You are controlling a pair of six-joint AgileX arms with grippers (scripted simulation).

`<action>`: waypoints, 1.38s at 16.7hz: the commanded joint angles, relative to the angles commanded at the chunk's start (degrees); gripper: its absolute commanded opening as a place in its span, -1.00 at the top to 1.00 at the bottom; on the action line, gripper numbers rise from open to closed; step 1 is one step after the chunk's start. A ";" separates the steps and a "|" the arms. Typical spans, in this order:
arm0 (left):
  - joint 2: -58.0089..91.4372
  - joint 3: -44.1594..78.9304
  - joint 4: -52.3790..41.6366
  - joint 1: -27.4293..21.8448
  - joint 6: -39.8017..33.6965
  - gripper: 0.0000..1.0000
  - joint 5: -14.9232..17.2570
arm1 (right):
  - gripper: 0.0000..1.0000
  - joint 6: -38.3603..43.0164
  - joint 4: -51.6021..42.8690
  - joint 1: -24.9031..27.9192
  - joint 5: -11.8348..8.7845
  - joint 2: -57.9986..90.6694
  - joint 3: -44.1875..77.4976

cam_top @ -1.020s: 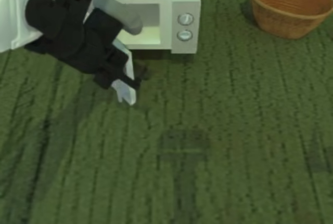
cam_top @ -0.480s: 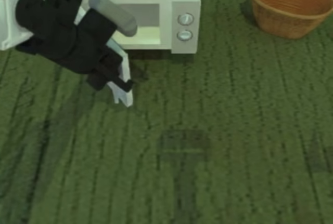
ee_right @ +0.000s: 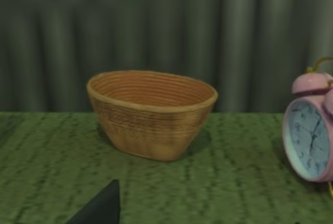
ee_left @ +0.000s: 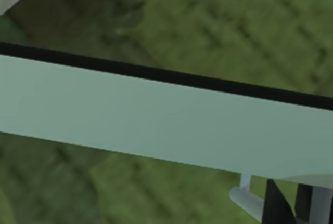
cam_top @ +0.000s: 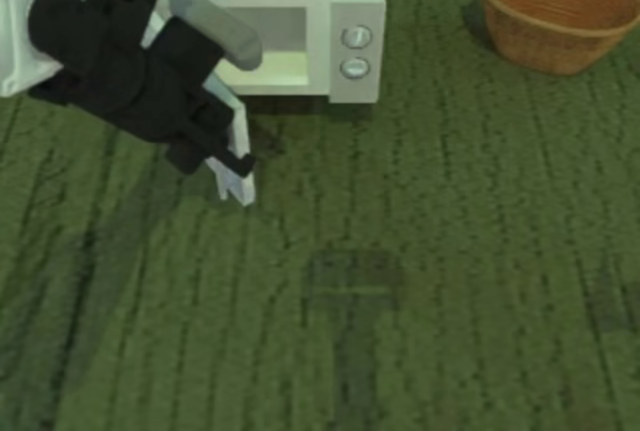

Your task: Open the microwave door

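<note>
Left tool unmoved, holding microwave door.

The microwave, a boxy white oven, is placed at the back of the surface, left of centre in the top view. Two round silver knobs are stacked on its right-hand panel. Its pale, lit cavity is exposed. The microwave door is swung out toward the front, edge-on from above and largely covered by the left arm. In the left wrist view, the door's pale edge is seen as a broad band with a dark border.
</note>
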 joint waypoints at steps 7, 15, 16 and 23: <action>0.00 0.00 0.00 0.00 0.00 1.00 0.00 | -1.00 0.00 0.00 0.00 0.00 0.00 0.00; -0.15 -0.10 -0.35 0.55 1.60 1.00 1.09 | -1.00 0.00 0.00 0.00 0.00 0.00 0.00; -0.27 -0.22 -0.69 1.06 2.70 1.00 1.61 | -1.00 0.00 0.00 0.00 0.00 0.00 0.00; -1.63 -1.43 -2.97 4.66 11.17 1.00 5.57 | -1.00 0.00 0.00 0.00 0.00 0.00 0.00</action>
